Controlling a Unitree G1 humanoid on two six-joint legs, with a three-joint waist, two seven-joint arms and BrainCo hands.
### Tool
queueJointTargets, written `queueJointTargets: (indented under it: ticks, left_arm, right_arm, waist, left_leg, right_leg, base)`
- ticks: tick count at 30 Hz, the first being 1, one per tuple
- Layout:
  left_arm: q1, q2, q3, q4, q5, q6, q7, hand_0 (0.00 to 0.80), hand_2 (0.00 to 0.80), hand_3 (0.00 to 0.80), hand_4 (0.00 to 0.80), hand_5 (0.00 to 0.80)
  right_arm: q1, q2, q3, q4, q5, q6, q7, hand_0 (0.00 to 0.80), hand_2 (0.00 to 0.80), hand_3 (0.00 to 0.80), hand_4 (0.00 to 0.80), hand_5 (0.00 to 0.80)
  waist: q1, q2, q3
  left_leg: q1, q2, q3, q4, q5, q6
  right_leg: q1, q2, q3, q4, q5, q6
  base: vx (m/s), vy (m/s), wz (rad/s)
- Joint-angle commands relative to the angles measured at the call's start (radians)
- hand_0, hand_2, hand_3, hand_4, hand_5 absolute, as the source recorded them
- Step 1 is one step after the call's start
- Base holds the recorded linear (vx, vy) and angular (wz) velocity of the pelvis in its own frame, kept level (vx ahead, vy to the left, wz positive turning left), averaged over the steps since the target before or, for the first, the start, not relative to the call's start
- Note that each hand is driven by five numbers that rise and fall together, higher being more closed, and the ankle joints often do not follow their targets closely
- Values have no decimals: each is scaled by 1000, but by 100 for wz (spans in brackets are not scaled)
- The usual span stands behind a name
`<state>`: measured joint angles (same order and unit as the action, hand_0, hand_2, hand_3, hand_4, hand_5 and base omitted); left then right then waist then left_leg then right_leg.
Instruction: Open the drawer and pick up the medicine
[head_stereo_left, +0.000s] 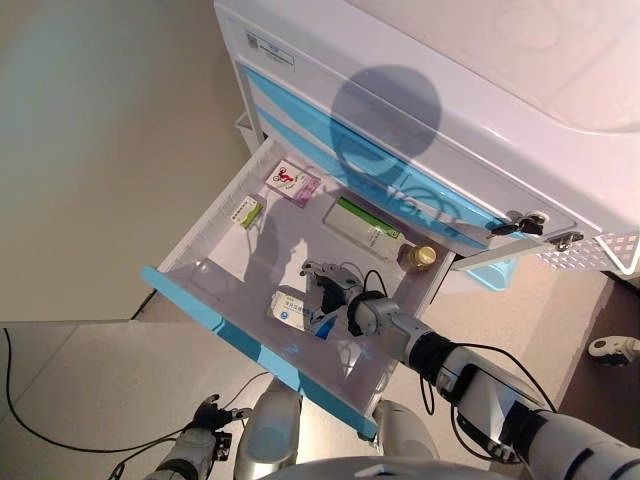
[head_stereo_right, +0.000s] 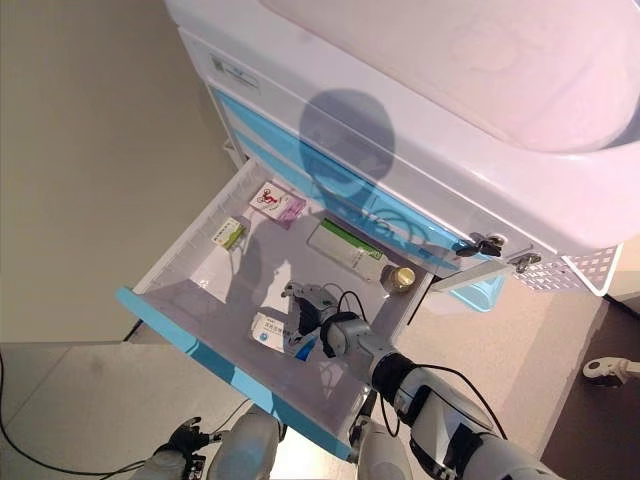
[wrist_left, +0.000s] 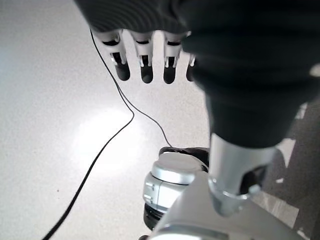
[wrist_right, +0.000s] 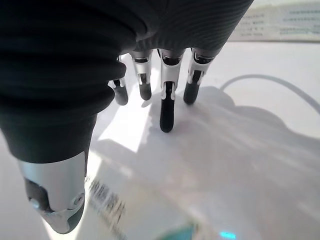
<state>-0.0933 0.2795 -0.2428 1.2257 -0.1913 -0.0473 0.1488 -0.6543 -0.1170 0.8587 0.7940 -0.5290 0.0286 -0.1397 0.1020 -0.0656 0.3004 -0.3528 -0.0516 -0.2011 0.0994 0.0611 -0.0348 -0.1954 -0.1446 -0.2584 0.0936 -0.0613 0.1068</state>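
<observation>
The blue-fronted drawer (head_stereo_left: 212, 230) of the white cabinet stands pulled open. A white and blue medicine box (head_stereo_left: 292, 310) lies near its front. My right hand (head_stereo_left: 335, 290) is inside the drawer, right over that box, fingers straight and open. In the right wrist view the box (wrist_right: 150, 210) lies under the thumb (wrist_right: 55, 200), with the fingertips (wrist_right: 167, 120) above the drawer floor past it. My left hand (head_stereo_left: 205, 425) hangs beside my leg, open and empty; it also shows in the left wrist view (wrist_left: 145, 60).
Further in the drawer lie a pink box (head_stereo_left: 291, 182), a small green box (head_stereo_left: 246, 212), a long green and white box (head_stereo_left: 366, 226) and a gold-capped bottle (head_stereo_left: 421, 257). Keys (head_stereo_left: 515, 226) hang at the cabinet's right. A black cable (wrist_left: 115, 130) runs over the floor.
</observation>
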Motion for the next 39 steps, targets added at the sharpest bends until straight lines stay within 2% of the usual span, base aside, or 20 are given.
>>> queueJointTargets:
  ticks: [1, 2, 4, 5, 6, 13, 21, 22, 23, 24, 27, 28, 29, 30, 34, 35, 39]
  left_arm:
    - [-29, -6, -23, -3, -45, -11, 19, 0, 0, 0, 0, 0]
    - [-41, -11, -24, -3, -41, -12, 8, 0, 0, 0, 0, 0]
    - [-49, -22, -43, -7, -47, -22, 1, 0, 0, 0, 0, 0]
    - [-54, -24, -51, -13, -54, -28, -3, 0, 0, 0, 0, 0]
    - [-66, -21, -58, -15, -62, -30, -5, 0, 0, 0, 0, 0]
    - [-98, -32, -87, -12, -81, -31, 0, 0, 0, 0, 0, 0]
    - [-96, -40, -99, -3, -85, -32, 4, 0, 0, 0, 0, 0]
    - [-90, -27, -85, -4, -82, -32, 1, 0, 0, 0, 0, 0]
    - [-89, -28, -56, -4, -88, -24, 16, 0, 0, 0, 0, 0]
    - [-91, -32, -42, 2, -83, -20, 24, 0, 0, 0, 0, 0]
    - [-91, -38, -30, 8, -72, -14, 31, 0, 0, 0, 0, 0]
    - [-88, -39, -29, 8, -70, -14, 35, 0, 0, 0, 0, 0]
    - [-88, -39, -29, 8, -70, -14, 35, 0, 0, 0, 0, 0]
    - [-87, -35, -23, 5, -63, -17, 39, 0, 0, 0, 0, 0]
    - [-80, -27, -9, -2, -48, -16, 44, 0, 0, 0, 0, 0]
    - [-76, -25, 5, -2, -43, -15, 45, 0, 0, 0, 0, 0]
    - [-59, -16, 36, 6, -19, -15, 40, 0, 0, 0, 0, 0]
  right_arm:
    - [-20, 22, 24, 62, 5, 23, -7, 0, 0, 0, 0, 0]
    - [-32, 16, 20, 76, -9, 12, 1, 304, 304, 304, 304, 304]
    - [-17, 31, 32, 119, -59, 11, -11, 734, 734, 734, 734, 734]
    - [-8, 37, 28, 144, -64, 9, -19, 797, 797, 797, 797, 797]
    - [-7, 28, 31, 175, -87, 12, -20, 800, 800, 800, 800, 800]
    - [-62, 27, 27, 197, -97, 23, -41, 800, 800, 800, 800, 800]
    - [-113, 19, 18, 185, -82, 21, -56, 800, 800, 800, 800, 800]
    - [-99, -16, 21, 129, -75, 2, -30, 800, 800, 800, 800, 800]
    - [-49, -54, 23, -88, -77, -9, -36, 800, 800, 800, 800, 800]
    - [-25, -86, 15, -142, -73, -18, -46, 800, 800, 800, 800, 800]
    - [-1, -106, -12, -178, -60, -22, -66, 800, 800, 800, 800, 800]
    - [8, -111, -20, -178, -53, -23, -70, 461, 461, 461, 461, 461]
    - [8, -111, -20, -178, -53, -23, -70, 461, 461, 461, 461, 461]
    - [19, -124, -42, -196, -37, -31, -80, 0, 0, 0, 0, 0]
    - [27, -170, -92, -319, 15, -46, -74, 0, 0, 0, 0, 0]
    - [51, -208, -127, -393, 45, -65, -80, 0, 0, 0, 0, 0]
    - [124, -306, -206, -496, 93, -102, -77, 0, 0, 0, 0, 0]
  waist:
    - [20, -3, 40]
    - [20, 3, 42]
    - [21, 12, 52]
    - [21, 17, 57]
    - [24, 26, 62]
    - [32, 40, 66]
    - [36, 47, 66]
    - [29, 41, 66]
    - [2, 15, 74]
    - [-8, 6, 78]
    - [-15, -2, 80]
    - [-16, -1, 81]
    - [-16, -1, 81]
    - [-19, 1, 80]
    - [-26, 1, 73]
    - [-34, -6, 70]
    - [-47, -15, 59]
  left_leg:
    - [3, -41, 19, -42, 8, 26]
    - [-3, -43, 12, -44, 13, 26]
    - [-7, -46, 0, -49, 17, 24]
    - [-13, -47, -8, -53, 22, 23]
    - [-18, -46, -17, -63, 32, 19]
    - [-28, -50, -50, -87, 49, 15]
    - [-27, -52, -58, -88, 46, 20]
    - [-26, -50, -54, -90, 46, 18]
    - [-20, -41, -36, -94, 44, 18]
    - [-17, -38, -31, -95, 43, 18]
    - [-16, -34, -28, -94, 42, 17]
    - [-15, -34, -29, -93, 41, 17]
    - [-15, -34, -29, -93, 41, 17]
    - [-15, -34, -29, -92, 40, 18]
    - [-13, -30, -24, -93, 40, 20]
    - [-5, -29, -18, -93, 34, 20]
    - [4, -26, -8, -92, 27, 23]
  right_leg:
    - [-106, -40, 22, 92, 72, 12]
    - [-112, -41, 18, 97, 70, 11]
    - [-114, -45, 8, 105, 63, 10]
    - [-119, -47, 3, 110, 62, 10]
    - [-126, -50, -8, 117, 60, 9]
    - [-138, -57, -29, 132, 51, 5]
    - [-154, -62, -19, 149, 44, 4]
    - [-156, -59, -13, 149, 44, 6]
    - [-160, -53, 0, 149, 46, 7]
    - [-160, -52, 4, 149, 45, 7]
    - [-159, -48, 7, 146, 43, 6]
    - [-159, -48, 7, 148, 41, 6]
    - [-159, -48, 7, 148, 41, 6]
    - [-161, -48, 6, 151, 39, 6]
    - [-165, -48, 9, 155, 42, 8]
    - [-163, -49, 14, 160, 37, 9]
    - [-161, -48, 20, 159, 39, 11]
  base:
    - [-6, -25, 9]
    - [-14, -10, 27]
    - [-9, -23, 34]
    - [-14, -24, 21]
    - [-15, -16, 16]
    - [8, -21, 19]
    - [6, 1, 11]
    - [0, 0, 0]
    - [0, 0, 0]
    - [-8, -1, -4]
    - [-4, -7, -17]
    - [6, -7, -13]
    - [-9, 0, -11]
    - [-6, 2, -7]
    - [-2, 2, -1]
    - [-4, 17, -4]
    - [5, 14, -5]
